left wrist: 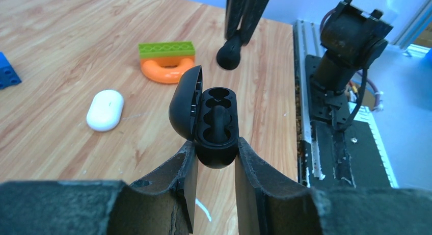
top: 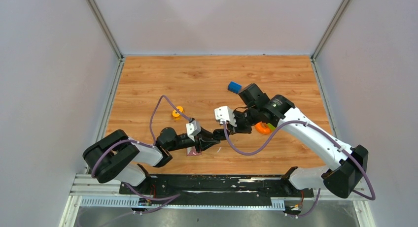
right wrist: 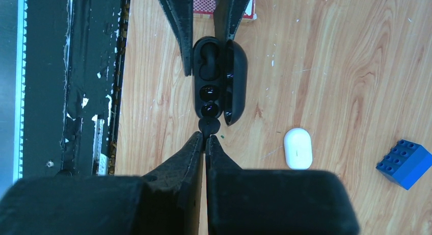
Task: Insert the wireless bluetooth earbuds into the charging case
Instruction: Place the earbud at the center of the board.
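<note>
The charging case in play is a black case (left wrist: 218, 124) with its lid open. My left gripper (left wrist: 215, 149) is shut on its lower end and holds it above the table. It also shows in the right wrist view (right wrist: 214, 82), where its near slot looks glossy; I cannot tell if a bud sits in it. My right gripper (right wrist: 205, 139) is shut on one tiny black earbud (right wrist: 209, 126), which is right at the case's near end. From the left wrist the earbud (left wrist: 229, 56) hangs beyond the case. In the top view both grippers, left (top: 218, 140) and right (top: 230, 132), meet mid-table.
A white pill-shaped oval (left wrist: 105, 109) lies on the table left of the case in the left wrist view, right of it in the right wrist view (right wrist: 297, 148). An orange ring with a green brick (left wrist: 165, 66), a blue block (top: 234, 86), a small orange piece (top: 177, 111) and a red card box (top: 193, 150) lie around.
</note>
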